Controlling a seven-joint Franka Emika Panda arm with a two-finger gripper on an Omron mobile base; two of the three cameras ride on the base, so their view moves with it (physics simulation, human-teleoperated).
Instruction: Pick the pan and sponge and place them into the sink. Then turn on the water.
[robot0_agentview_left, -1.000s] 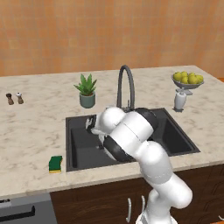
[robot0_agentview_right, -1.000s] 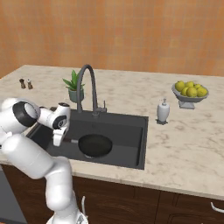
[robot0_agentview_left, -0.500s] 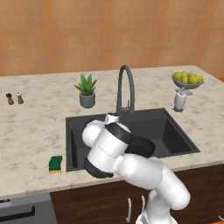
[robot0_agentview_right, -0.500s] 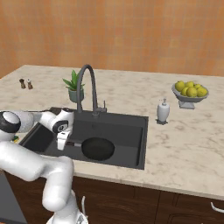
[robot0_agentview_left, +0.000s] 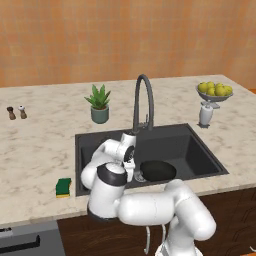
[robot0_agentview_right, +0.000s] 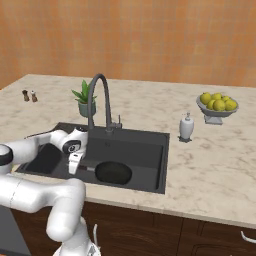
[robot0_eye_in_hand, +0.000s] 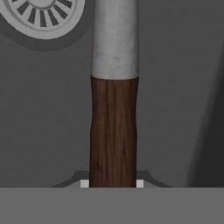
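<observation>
The round black pan (robot0_agentview_left: 157, 170) lies inside the dark sink (robot0_agentview_left: 192, 145), to the right of the drain. In the right base view the pan (robot0_agentview_right: 114, 173) sits in the front middle of the sink (robot0_agentview_right: 147, 150). My gripper (robot0_agentview_left: 130, 171) points down into the basin and is shut on the pan's reddish-brown handle (robot0_eye_in_hand: 113, 131). The hand view has the gripper (robot0_eye_in_hand: 112, 184) clamped at the handle's end, with the metal drain (robot0_eye_in_hand: 41, 11) beyond. The green-and-yellow sponge (robot0_agentview_left: 63, 187) rests on the counter left of the sink. No water runs from the arched faucet (robot0_agentview_left: 143, 100).
Behind the sink's left corner stands a potted plant (robot0_agentview_left: 99, 104). A soap dispenser (robot0_agentview_left: 205, 114) and a bowl of lemons (robot0_agentview_left: 215, 91) are at the back right. Salt and pepper shakers (robot0_agentview_left: 16, 112) stand far left. The robot's own elbow hangs low over the counter's front edge.
The arm's elbow has swung down and to the left, uncovering the sink. The gripper stays shut on the handle and the pan has settled slightly lower in the basin.
</observation>
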